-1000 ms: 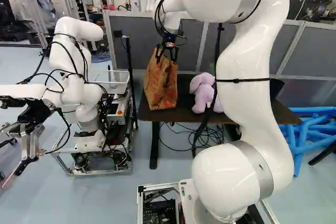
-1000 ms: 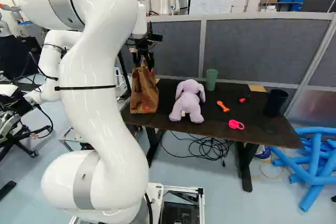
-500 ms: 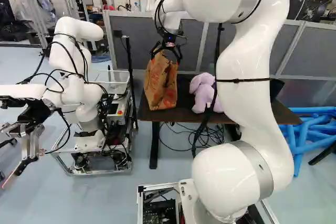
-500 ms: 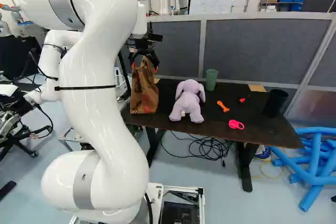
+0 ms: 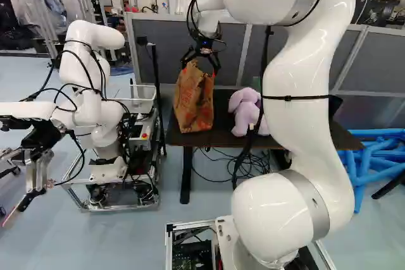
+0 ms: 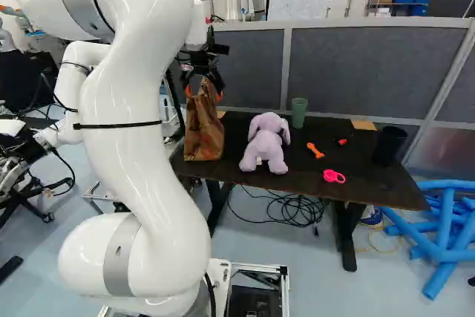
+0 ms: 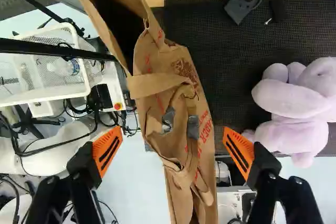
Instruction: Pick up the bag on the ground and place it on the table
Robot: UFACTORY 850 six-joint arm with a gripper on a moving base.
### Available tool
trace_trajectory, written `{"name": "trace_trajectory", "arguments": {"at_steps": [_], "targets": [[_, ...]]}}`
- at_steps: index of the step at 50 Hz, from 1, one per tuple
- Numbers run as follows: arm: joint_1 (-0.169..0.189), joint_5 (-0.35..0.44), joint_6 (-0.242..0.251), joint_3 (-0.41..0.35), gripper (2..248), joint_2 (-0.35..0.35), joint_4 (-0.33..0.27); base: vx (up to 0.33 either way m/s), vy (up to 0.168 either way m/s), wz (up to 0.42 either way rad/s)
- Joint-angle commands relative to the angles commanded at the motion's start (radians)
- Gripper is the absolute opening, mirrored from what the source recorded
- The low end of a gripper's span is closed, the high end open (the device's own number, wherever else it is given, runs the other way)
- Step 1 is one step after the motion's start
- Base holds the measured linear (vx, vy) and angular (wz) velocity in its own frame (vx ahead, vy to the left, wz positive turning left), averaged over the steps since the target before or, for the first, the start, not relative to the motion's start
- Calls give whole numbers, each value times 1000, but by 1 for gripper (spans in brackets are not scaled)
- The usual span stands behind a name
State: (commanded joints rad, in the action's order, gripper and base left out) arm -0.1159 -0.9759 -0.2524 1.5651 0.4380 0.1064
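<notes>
From my station I had the gripper up at the top of the brown paper bag, its two fingers spread wide and holding nothing. In the wrist view, the orange pads stood on opposite sides of the bag, with a gap showing to each and the paper handles between them. The bag stood upright on the dark table, by the end at the left of the right base view. Beside it sat the lavender plush animal, with a green cup just behind. Farther along the tabletop I saw an orange bone-shaped toy, a pink ringed item and a black cup. Black cables lay on the floor underneath, and another robot stood at the left of the left base view.
</notes>
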Motion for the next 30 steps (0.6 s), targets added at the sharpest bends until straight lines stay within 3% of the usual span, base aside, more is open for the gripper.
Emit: {"name": "trace_trajectory", "arguments": {"at_steps": [30], "targets": [[-3, -78, 0, -34, 247, -99, 0, 0, 0, 0]]}}
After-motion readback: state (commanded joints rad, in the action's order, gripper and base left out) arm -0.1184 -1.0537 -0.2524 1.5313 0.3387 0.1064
